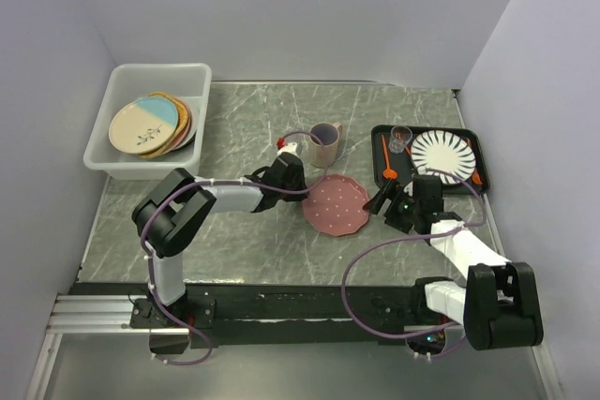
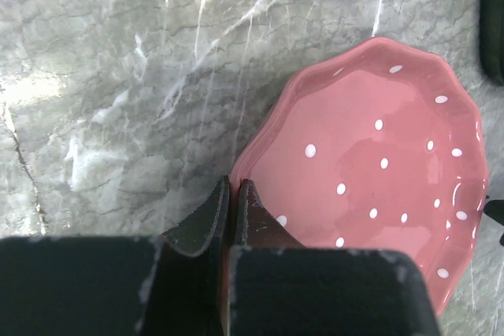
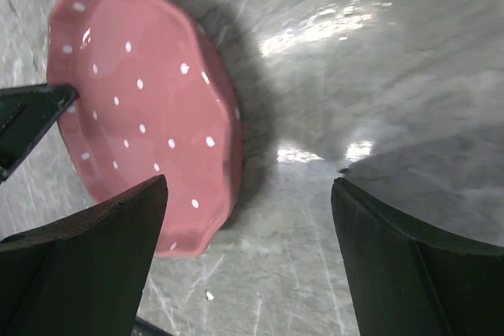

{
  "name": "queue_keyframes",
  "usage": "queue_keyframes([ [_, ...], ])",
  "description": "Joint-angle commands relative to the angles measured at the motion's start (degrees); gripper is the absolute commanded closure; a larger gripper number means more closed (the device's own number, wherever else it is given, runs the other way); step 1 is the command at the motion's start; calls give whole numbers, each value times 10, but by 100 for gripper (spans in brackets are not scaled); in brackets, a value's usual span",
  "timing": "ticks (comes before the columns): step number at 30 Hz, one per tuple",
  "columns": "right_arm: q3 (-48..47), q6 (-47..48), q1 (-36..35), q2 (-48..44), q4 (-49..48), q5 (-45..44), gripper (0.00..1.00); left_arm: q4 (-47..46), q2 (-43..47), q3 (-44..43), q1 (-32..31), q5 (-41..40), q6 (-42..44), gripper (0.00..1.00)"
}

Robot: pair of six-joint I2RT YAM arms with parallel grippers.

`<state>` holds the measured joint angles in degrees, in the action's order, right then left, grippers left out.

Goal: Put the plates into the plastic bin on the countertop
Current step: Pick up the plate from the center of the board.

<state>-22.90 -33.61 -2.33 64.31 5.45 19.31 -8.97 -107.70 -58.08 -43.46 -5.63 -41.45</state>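
Sitting at the far left corner of the grey-green tabletop (image 1: 244, 110), the plastic bin (image 1: 103, 158) holds a stack of plates, and the top one is a cream-and-light-blue plate (image 1: 143, 125) with a small sprig on it. The edges of pink and orange-toned plates show from under it on the right side.

The left arm (image 1: 230, 196) reaches from its base across to the middle of the tabletop. In the left wrist view its fingers (image 2: 197, 226) are pressed together on the left rim of the pink dotted plate (image 2: 378, 163), so the left jaws are closed and pinching that rim. This scalloped plate (image 1: 336, 204) is near the centre of the tabletop, well apart from the bin. The right wrist view shows the plate (image 3: 142, 108) tilted, with one side raised and a dark shadow beneath it.

Just behind the plate stands a beige mug (image 1: 324, 144).

The right arm (image 1: 464, 250) comes in from the right, and the right jaws are spread wide, holding nothing. One finger (image 3: 87, 257) is close to the plate's rim; the other is over bare tabletop.

At the far right lies a black tray (image 1: 473, 152). It carries a white plate with black stripes (image 1: 444, 154), a small glass (image 1: 400, 140) and an orange utensil (image 1: 384, 158).
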Motion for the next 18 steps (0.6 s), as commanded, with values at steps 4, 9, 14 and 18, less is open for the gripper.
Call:
queue_keyframes([
  [4,-4,-8,-13,20,-48,9,9,79,10,27,13,-20,7,99],
  [9,-6,-7,-14,27,-53,10,9,86,28,34,20,-30,9,99],
  [14,-5,-8,-13,36,-53,14,9,88,47,53,32,-36,8,99],
  [18,-5,-8,-14,40,-67,17,9,84,70,69,47,-35,7,99],
])
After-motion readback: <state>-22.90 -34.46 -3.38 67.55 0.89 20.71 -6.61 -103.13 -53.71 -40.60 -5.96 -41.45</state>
